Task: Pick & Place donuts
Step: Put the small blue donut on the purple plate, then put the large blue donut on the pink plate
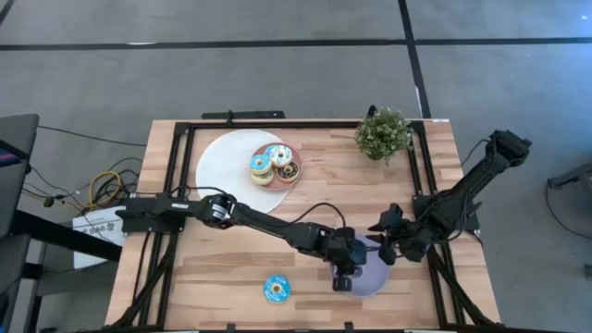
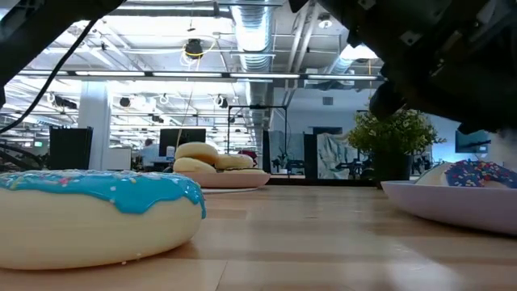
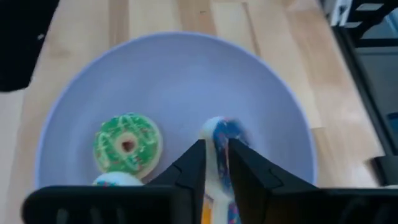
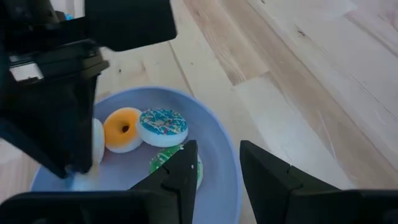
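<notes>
The left gripper (image 3: 216, 168) hangs over the lavender plate (image 3: 261, 93) at the table's 5 o'clock edge, fingers narrowed on a blue-iced donut (image 3: 219, 140) held on edge. On the plate lie a green donut (image 3: 127, 143), an orange donut (image 4: 122, 129) and a teal-sprinkled donut (image 4: 163, 126) (all close together). The right gripper (image 4: 214, 171) waits at the plate's 1 o'clock side, fingers apart, empty. A blue donut (image 1: 277, 289) lies alone at 7 o'clock. Farther, at 11 o'clock, a pink plate (image 1: 294, 181) carries more donuts (image 1: 274, 165) on a white plate (image 1: 222, 162).

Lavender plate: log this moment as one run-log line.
left claw shut on blue-iced donut, held on edge over lavender plate | right claw open beside plate | green donut in plate
</notes>
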`<state>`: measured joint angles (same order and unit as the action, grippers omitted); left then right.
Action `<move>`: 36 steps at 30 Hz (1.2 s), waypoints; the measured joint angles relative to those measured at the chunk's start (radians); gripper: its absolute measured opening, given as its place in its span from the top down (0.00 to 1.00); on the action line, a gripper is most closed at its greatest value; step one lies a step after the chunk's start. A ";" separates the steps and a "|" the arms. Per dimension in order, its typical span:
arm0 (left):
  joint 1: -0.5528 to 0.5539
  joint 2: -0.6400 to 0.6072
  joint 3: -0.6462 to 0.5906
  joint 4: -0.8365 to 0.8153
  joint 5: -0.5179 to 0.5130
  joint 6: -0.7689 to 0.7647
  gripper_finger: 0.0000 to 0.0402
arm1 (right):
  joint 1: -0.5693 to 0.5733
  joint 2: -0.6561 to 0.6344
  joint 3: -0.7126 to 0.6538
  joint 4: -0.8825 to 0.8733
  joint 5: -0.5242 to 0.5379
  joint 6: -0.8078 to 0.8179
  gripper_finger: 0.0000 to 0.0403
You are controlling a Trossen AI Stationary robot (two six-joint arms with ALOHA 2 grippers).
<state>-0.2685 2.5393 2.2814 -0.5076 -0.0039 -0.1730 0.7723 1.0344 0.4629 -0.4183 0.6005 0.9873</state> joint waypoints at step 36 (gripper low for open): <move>-0.075 -0.982 -0.913 -0.491 -0.595 -0.266 1.00 | -0.029 0.000 0.000 -0.015 0.009 -0.087 0.72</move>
<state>-0.3439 1.5570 1.3685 -0.9987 -0.5989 -0.4391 0.7438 1.0339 0.4633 -0.4336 0.6091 0.9000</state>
